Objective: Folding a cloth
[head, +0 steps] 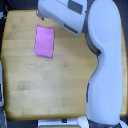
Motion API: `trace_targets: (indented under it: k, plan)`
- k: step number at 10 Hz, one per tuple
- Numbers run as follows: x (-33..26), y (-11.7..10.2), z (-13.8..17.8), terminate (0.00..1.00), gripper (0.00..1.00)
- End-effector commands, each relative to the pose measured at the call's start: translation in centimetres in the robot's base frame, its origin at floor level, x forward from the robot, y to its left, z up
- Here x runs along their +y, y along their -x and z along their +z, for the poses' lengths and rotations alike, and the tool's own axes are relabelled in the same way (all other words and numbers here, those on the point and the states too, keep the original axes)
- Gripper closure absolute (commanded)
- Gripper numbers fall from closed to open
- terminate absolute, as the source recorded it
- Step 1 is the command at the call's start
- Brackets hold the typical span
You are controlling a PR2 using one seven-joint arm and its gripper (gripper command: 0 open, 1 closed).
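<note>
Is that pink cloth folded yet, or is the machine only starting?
Hard to tell. The cloth lies flat as a narrow rectangle on the wooden table, which may mean one fold is done. Nothing looks in hand: the arm reaches above it, its tool hidden. Further folds may remain.

hand cut off by top edge, arm (102, 65) hiding the table's (45, 95) right side

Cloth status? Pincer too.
Cloth flat on wooden table, apparently already folded. Pincer hidden behind arm. Nothing lying on the cloth.
</note>
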Motion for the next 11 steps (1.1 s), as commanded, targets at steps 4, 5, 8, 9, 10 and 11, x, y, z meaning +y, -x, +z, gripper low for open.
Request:
trace_targets:
  k: [4,5,8,9,10,11]
  plan:
    - [-24.7,0.8,2.8,0.0,0.0]
    - [-27.4,1.1,2.9,0.0,0.0]
    - [-35.3,2.3,2.8,0.0,0.0]
    - [-37.3,2.6,2.5,0.0,0.0]
    - [-39.7,2.8,2.3,0.0,0.0]
    - [-40.2,2.9,2.3,1.0,0.0]
